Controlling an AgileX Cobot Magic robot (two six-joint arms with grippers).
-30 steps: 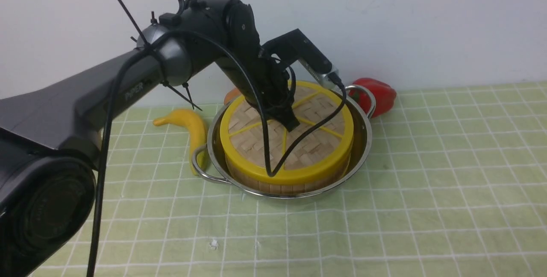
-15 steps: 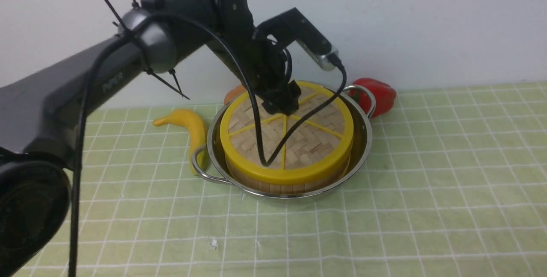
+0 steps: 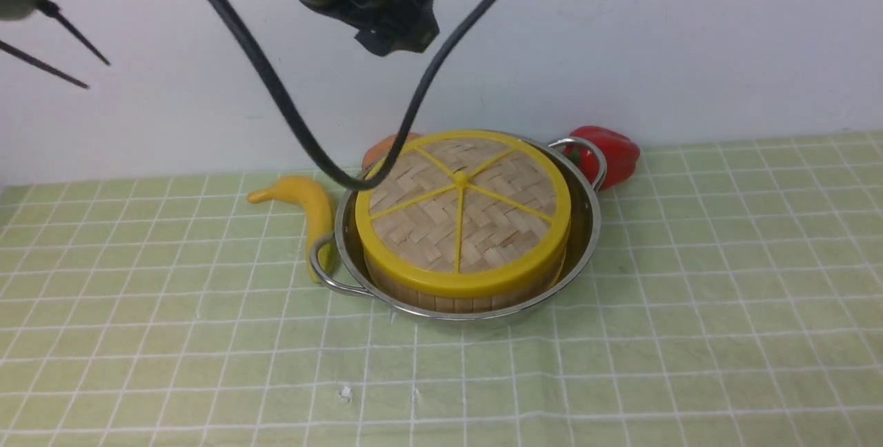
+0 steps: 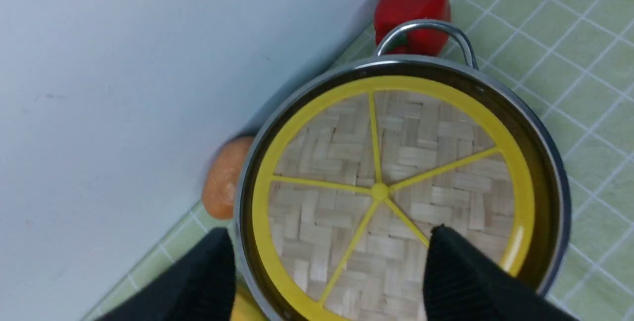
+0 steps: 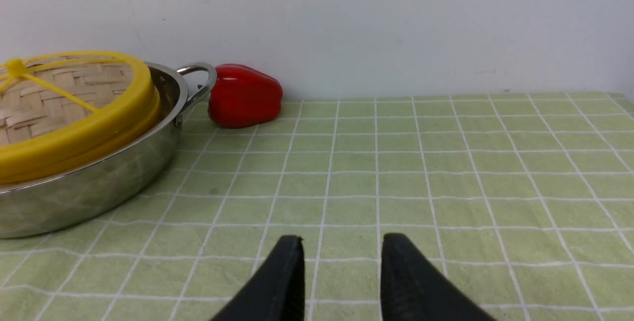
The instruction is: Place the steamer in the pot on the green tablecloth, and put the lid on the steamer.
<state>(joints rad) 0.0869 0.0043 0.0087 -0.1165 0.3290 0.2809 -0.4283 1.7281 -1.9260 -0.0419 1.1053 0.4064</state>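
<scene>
The lid [image 3: 462, 205] lies flat on the steamer [image 3: 455, 302], of which only a strip of bamboo slats shows below the yellow rim. The steamer sits inside the pot [image 3: 586, 226] on the green tablecloth [image 3: 690, 295]. My left gripper [image 3: 397, 36] hangs high above the pot's far side, open and empty; in the left wrist view [image 4: 331, 232] its fingers spread wide over the lid [image 4: 396, 182] and the pot [image 4: 554, 172]. My right gripper [image 5: 342, 239] is low over the cloth to the right of the pot [image 5: 99, 182], jaws apart and empty.
A yellow banana [image 3: 310, 205] lies against the pot's left handle. A red pepper [image 3: 614, 150] and an orange item [image 3: 379, 150] sit behind the pot by the white wall. My left arm's black cable [image 3: 331, 157] dangles to the lid's left edge.
My left gripper has lifted off the lid's centre and risen high toward the top of the view. The lid stays on the steamer.
</scene>
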